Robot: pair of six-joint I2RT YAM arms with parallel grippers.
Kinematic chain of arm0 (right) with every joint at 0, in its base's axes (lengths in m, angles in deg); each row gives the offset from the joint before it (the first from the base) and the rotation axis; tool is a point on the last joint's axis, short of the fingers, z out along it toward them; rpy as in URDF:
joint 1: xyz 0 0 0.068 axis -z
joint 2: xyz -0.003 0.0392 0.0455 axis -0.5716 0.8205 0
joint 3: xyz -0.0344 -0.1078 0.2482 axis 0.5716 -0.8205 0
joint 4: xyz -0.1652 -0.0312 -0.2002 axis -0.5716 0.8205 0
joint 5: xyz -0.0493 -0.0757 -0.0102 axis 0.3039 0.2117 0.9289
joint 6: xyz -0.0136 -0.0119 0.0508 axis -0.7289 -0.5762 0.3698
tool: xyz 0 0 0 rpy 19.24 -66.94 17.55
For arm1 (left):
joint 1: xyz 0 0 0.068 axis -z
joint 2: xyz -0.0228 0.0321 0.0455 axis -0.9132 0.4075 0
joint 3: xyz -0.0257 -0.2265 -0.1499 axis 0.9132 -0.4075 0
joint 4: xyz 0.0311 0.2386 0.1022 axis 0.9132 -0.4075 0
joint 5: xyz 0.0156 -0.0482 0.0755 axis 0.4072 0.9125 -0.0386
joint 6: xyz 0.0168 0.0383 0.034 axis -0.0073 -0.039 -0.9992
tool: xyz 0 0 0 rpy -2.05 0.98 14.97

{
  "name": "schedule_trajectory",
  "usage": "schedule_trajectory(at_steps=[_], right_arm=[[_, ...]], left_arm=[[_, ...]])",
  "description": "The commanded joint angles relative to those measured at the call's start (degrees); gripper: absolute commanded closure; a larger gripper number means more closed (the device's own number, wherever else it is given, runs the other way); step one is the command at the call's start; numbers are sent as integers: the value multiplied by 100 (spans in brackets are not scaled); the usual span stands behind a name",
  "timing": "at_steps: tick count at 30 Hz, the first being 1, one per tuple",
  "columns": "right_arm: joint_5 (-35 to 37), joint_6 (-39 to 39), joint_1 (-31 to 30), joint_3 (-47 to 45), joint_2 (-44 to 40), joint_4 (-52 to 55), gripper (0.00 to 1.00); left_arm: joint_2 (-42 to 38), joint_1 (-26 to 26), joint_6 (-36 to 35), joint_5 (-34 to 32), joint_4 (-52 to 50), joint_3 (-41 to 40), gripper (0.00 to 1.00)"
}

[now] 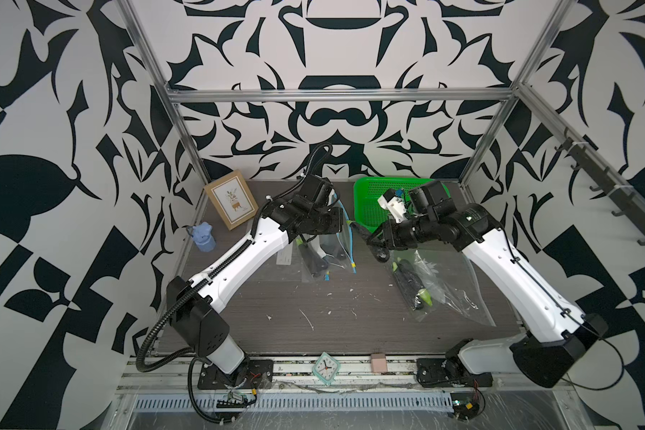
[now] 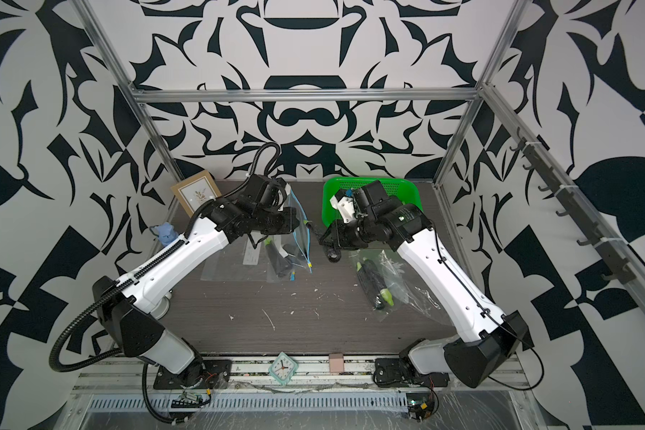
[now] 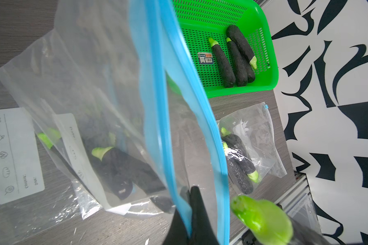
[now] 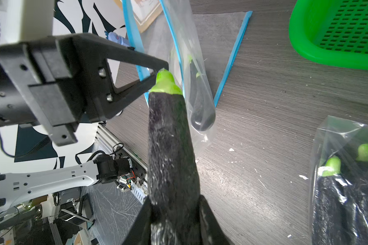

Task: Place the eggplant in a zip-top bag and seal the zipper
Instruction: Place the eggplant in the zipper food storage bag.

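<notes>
My left gripper [image 3: 190, 191] is shut on one blue zipper lip of a clear zip-top bag [image 3: 106, 89] and holds it up off the table. The bag's mouth gapes between its two blue lips. The bag [image 1: 341, 245] hangs left of centre in both top views. My right gripper [image 4: 175, 201] is shut on the dark body of an eggplant [image 4: 168, 137]. Its green stem [image 4: 165, 81] sits right by the left fingertips [image 4: 160, 67] at the bag's mouth. Whether the stem is between the lips I cannot tell.
A green basket [image 3: 266, 70] at the back holds four eggplants. A closed bag with eggplants [image 1: 425, 286] lies under the right arm. More bags, one with an eggplant [image 1: 310, 260], lie under the held bag. A picture frame [image 1: 231, 203] and blue toy [image 1: 203, 236] stand far left.
</notes>
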Motion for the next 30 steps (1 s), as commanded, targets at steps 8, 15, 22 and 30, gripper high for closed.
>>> schedule_trajectory(at_steps=[8,15,22,30], right_arm=[[228,-34,-113,322,797,-475,88],[551,-74,-168,1022,1519,-658,88],[837,-42,-245,1332,1890,-791,74],[1053,-234,-348,1513,1552,-742,39]], left_arm=[[-93,23,78,169,21,46,100],[-142,225,238,291,175,-110,100],[-172,272,269,337,256,-200,100],[-94,179,482,299,246,39,100]])
